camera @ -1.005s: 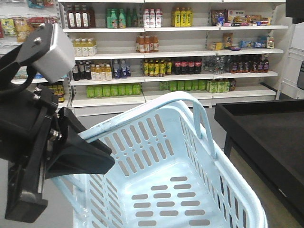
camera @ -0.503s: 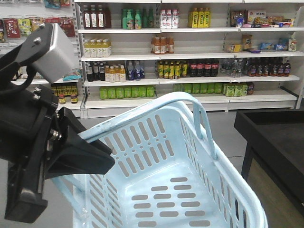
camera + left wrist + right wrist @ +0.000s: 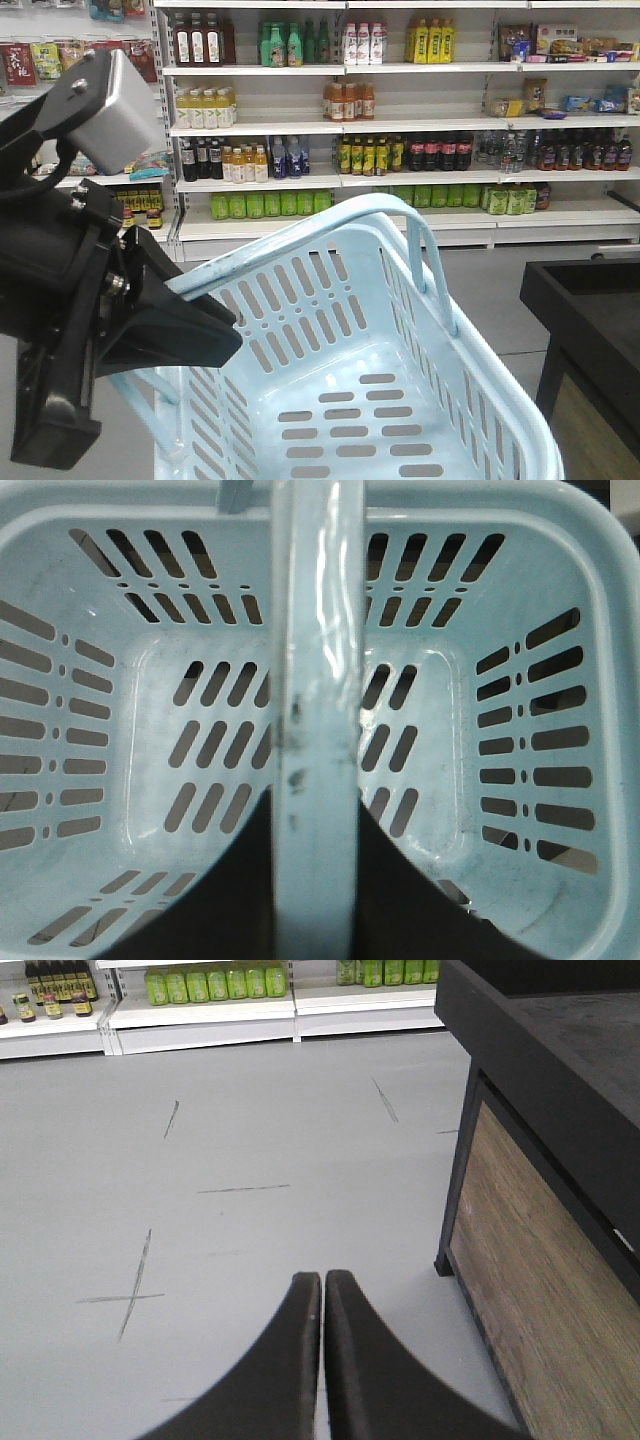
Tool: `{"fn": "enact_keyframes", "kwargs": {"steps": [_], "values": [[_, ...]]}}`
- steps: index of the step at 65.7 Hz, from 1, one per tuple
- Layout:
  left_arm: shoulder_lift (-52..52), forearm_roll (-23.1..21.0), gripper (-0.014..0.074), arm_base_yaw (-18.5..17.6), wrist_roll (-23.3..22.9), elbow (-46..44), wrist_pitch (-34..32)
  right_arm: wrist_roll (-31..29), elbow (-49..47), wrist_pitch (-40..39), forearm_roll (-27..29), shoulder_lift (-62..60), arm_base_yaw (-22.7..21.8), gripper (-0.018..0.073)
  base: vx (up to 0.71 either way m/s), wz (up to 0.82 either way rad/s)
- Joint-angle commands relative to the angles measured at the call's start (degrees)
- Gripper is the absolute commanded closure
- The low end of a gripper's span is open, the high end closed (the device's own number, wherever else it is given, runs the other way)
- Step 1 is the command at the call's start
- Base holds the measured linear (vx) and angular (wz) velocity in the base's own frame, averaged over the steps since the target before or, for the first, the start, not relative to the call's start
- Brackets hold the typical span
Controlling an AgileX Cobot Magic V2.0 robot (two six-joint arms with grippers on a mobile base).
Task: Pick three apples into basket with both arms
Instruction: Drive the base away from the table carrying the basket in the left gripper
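Observation:
The pale blue basket [image 3: 300, 300] hangs in front of me, tilted, with nothing inside it. My left gripper [image 3: 318, 815] is shut on its hoop handle [image 3: 315, 680], one black finger pressed against each side of the bar. In the front view the left arm [image 3: 70, 290] fills the left side, with a wedge finger against the basket's rim. Low over the grey floor, my right gripper [image 3: 322, 1282] is shut with nothing between its fingers. No apples are in view.
A black-topped table with a wooden side [image 3: 540, 1210] stands to the right, its corner also at the right edge of the front view [image 3: 590, 300]. Store shelves full of bottled drinks [image 3: 400, 130] line the far wall across the grey floor [image 3: 250, 1160].
The shelves and the black table have slid to the right in the front view. The basket and left arm keep the same place in the frame.

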Motion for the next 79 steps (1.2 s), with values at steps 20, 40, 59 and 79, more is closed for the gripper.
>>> {"fn": "enact_keyframes", "kwargs": {"steps": [20, 40, 59, 79], "values": [[-1.5, -3.3, 0.0604, -0.2, -0.5, -1.9, -3.8, -0.4, -0.2, -4.1, -0.1, -0.5, -0.4, 0.0564, 0.31, 0.14], [-1.5, -3.3, 0.0604, -0.2, -0.5, -1.9, -3.8, -0.4, -0.2, -4.1, -0.1, -0.5, -0.4, 0.0564, 0.30, 0.18], [-1.5, -3.3, 0.0604, -0.2, -0.5, -1.9, -3.8, -0.4, -0.2, -4.2, -0.1, -0.5, -0.4, 0.0564, 0.28, 0.05], [-1.5, -3.3, 0.0604, -0.2, -0.5, -1.9, -3.8, -0.4, -0.2, -4.2, -0.1, -0.5, -0.4, 0.0564, 0.23, -0.12]]}}
